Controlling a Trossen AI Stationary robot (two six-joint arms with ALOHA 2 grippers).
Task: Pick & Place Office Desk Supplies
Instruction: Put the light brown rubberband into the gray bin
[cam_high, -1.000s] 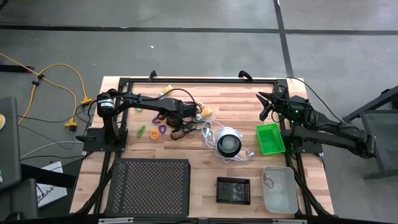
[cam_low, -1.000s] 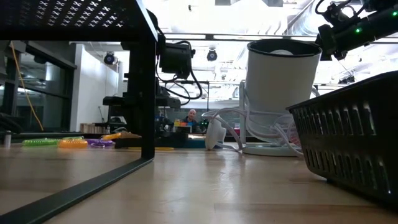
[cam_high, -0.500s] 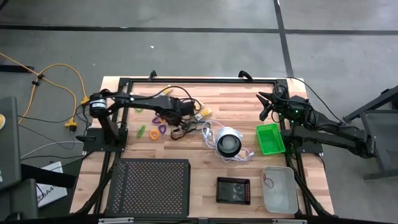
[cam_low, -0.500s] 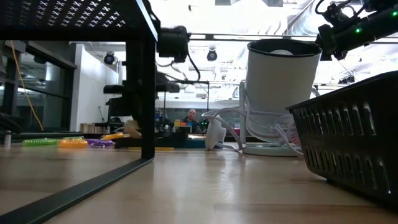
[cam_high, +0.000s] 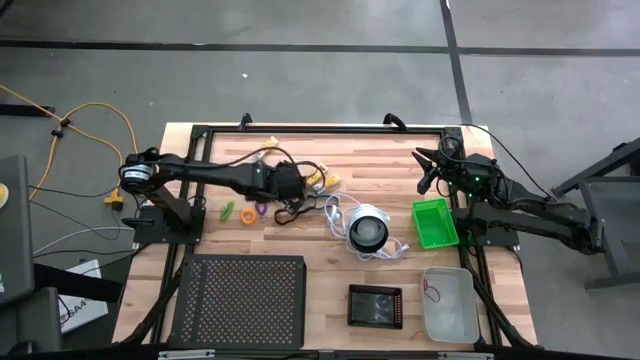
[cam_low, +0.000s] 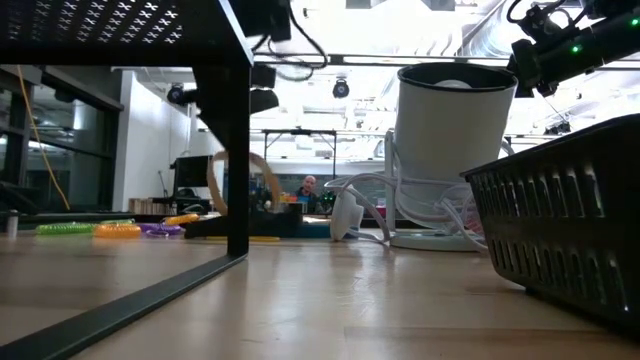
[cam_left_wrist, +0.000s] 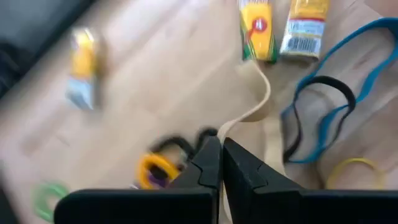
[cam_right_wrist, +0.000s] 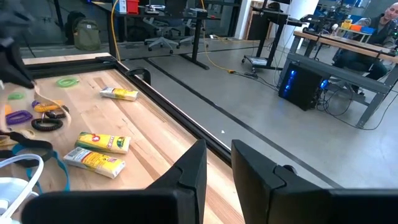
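L gripper (cam_high: 288, 183) sits over the wooden table (cam_high: 390, 165) near its far-left part, above the loose supplies; its jaws are pinched tight on a thin tan rubber band (cam_left_wrist: 260, 99), which runs from between the fingertips (cam_left_wrist: 210, 163) up toward the packs; in low view the band (cam_low: 240, 178) hangs as a loop off the tabletop. Two yellow-and-white packs (cam_left_wrist: 283, 28) lie side by side just past the band; a third pack (cam_left_wrist: 83, 68) lies apart; teal cord (cam_left_wrist: 339, 106) and dark cord (cam_left_wrist: 317, 93) lie overlapped beside the band; yellow loop (cam_left_wrist: 356, 168) near them; orange loop (cam_left_wrist: 155, 169) and green loop (cam_left_wrist: 46, 198) near gripper base. R gripper (cam_high: 430, 168) waits at far-right edge, above the green tray (cam_high: 434, 222); jaws partly apart, nothing in them.
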